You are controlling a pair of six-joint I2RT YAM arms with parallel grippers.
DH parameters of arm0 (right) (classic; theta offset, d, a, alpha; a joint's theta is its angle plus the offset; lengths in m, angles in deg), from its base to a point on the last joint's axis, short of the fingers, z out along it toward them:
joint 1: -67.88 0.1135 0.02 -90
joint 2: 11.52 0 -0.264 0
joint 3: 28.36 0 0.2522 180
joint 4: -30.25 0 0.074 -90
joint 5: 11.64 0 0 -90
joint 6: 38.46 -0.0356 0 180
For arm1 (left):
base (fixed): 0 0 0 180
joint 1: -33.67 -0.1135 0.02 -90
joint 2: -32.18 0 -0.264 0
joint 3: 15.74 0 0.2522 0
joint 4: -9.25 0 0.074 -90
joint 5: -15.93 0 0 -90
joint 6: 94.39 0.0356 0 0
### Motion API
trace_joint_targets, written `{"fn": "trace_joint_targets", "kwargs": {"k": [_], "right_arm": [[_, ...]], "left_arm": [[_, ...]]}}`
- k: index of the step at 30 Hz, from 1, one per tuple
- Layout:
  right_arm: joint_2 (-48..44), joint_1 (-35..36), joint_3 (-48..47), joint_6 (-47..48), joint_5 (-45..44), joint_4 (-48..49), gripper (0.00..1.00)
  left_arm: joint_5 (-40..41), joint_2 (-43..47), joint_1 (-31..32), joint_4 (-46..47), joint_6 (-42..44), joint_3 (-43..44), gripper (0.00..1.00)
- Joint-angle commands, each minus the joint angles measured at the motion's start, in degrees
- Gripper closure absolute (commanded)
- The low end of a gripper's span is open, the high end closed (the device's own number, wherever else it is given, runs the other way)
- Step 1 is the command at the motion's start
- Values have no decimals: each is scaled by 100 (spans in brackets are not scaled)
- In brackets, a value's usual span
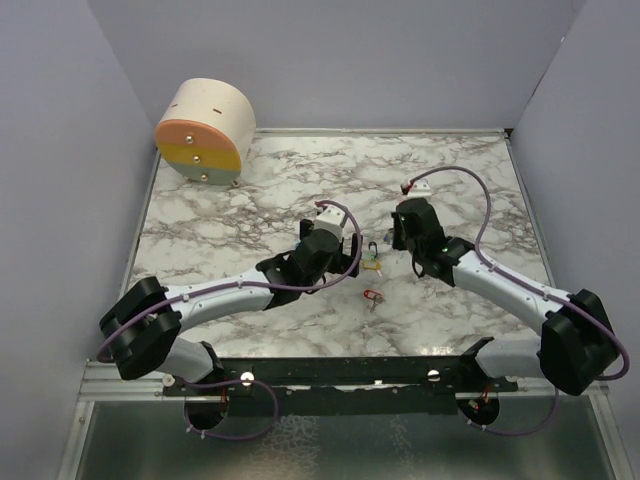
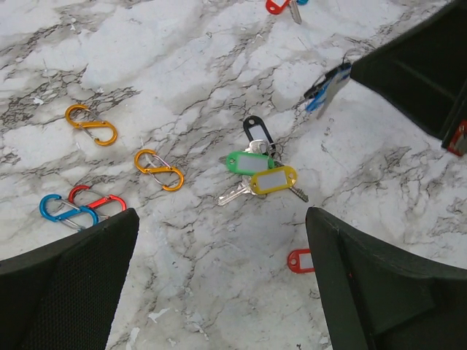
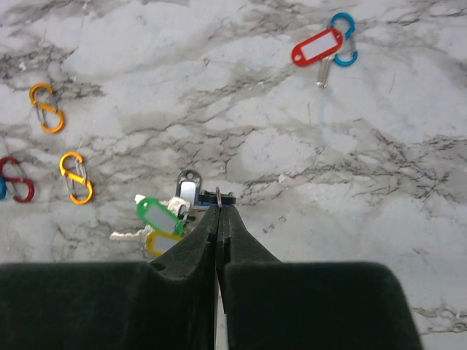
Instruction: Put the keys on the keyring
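Note:
A bunch of keys with black, green and yellow tags (image 2: pixel 259 166) lies on the marble, just beyond my open, empty left gripper (image 2: pixel 222 226). It also shows in the top view (image 1: pixel 372 262) and in the right wrist view (image 3: pixel 164 215). My right gripper (image 3: pixel 218 208) is shut on a thin metal keyring (image 3: pixel 218 195) with a blue-tagged key (image 2: pixel 327 87) hanging from it, held right beside the bunch. A loose red tag (image 2: pixel 300 260) lies near my left gripper's right finger. Another red-tagged key (image 3: pixel 317 48) lies farther off, joined to a blue clip.
Two orange S-shaped clips (image 2: pixel 91 124) (image 2: pixel 159 169) and a blue and a red clip (image 2: pixel 73 208) lie left of the bunch. A round cream box with an orange and yellow face (image 1: pixel 205 130) stands at the back left. Grey walls close in the table.

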Motion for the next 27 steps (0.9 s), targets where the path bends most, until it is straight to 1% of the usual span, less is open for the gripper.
{"fn": "trace_joint_targets", "kwargs": {"k": [1, 4, 7, 16, 23, 25, 27], "right_arm": [[305, -472, -413, 29, -109, 22, 99], [579, -930, -548, 93, 196, 129, 99], [869, -1240, -665, 178, 369, 217, 99], [1445, -1821, -838, 226, 756, 284, 99], [1636, -2051, -874, 149, 892, 155, 99], [1698, -2067, -958, 113, 803, 16, 94], [1672, -2067, -961, 97, 734, -17, 78]], "left_arm": [[208, 351, -44, 101, -58, -143, 1], [233, 435, -53, 133, -48, -223, 1], [242, 393, -92, 198, -45, -268, 1], [161, 296, -124, 234, -61, -239, 1], [167, 219, -141, 198, -74, -225, 1], [175, 177, -150, 170, -76, -210, 1], [170, 161, -151, 160, -85, -212, 1]]}}
